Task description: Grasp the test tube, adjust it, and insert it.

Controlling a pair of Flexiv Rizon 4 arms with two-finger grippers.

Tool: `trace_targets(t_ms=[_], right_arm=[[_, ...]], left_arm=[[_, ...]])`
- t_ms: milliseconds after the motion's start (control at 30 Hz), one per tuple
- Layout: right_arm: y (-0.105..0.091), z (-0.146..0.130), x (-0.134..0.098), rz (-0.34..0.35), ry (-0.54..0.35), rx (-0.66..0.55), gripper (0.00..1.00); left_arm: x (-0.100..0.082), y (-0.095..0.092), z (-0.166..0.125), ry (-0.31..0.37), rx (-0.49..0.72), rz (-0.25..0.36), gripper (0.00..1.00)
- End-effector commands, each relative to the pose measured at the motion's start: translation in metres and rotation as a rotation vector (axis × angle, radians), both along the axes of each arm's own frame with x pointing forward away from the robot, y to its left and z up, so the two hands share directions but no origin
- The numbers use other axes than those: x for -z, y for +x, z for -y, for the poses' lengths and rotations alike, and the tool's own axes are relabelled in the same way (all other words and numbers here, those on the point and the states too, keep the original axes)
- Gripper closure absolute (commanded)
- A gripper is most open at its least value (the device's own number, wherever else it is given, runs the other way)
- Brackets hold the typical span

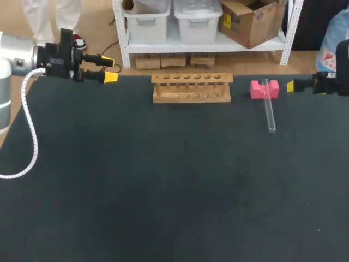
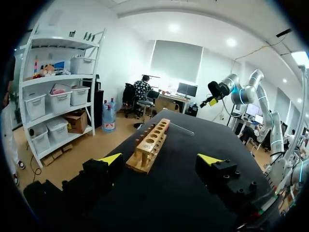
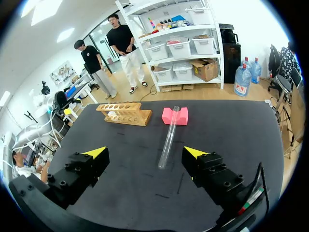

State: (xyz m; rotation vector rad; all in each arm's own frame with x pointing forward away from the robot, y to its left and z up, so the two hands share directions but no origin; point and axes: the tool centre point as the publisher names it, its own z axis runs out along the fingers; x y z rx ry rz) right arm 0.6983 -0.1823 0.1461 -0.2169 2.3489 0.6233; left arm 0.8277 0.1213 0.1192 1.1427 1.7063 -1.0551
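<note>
The clear test tube [image 1: 269, 111] lies on the black table [image 1: 163, 191], its far end propped on a pink block [image 1: 256, 89], right of the wooden rack [image 1: 192, 87]; the right gripper [image 3: 146, 152] is near it, fingers spread, empty; the left gripper [image 1: 108, 69] is likewise spread and empty, well apart.

Bright, even light from overhead falls on the dark matte table [image 1: 163, 191], almost without glare, leaving only a faint soft shadow beneath the wooden rack [image 1: 192, 87].

Everything sitting at the table's [image 1: 163, 191] far side
The rack [image 1: 192, 87] is standing centrally; to its right the test tube [image 1: 269, 112] is lying, far end resting on a block [image 1: 256, 89].
</note>
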Motion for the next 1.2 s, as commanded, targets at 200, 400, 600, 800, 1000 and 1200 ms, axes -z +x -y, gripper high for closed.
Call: trace_targets(t_ms=[200,400,600,800,1000,1200], right_arm=[[-0.001,0.0,-0.001,0.0,-0.004,0.003,0.0],[-0.001,0.0,-0.001,0.0,-0.004,0.003,0.0],[-0.001,0.0,-0.001,0.0,-0.004,0.003,0.0],[0.004,-0.002,0.0,0.005,-0.06,0.015,0.0],[0.026,-0.008,0.012,0.008,-0.236,0.138,0.0],[0.042,-0.01,0.026,0.071,-0.371,0.27,0.0]], left_arm=[[0.004,0.01,0.005,-0.021,0.058,-0.009,0.0],[0.004,0.01,0.005,-0.021,0.058,-0.009,0.0],[0.004,0.01,0.005,-0.021,0.058,-0.009,0.0],[0.004,0.01,0.005,-0.021,0.058,-0.009,0.0],[0.004,0.01,0.005,-0.021,0.058,-0.009,0.0],[0.004,0.01,0.005,-0.021,0.058,-0.009,0.0]])
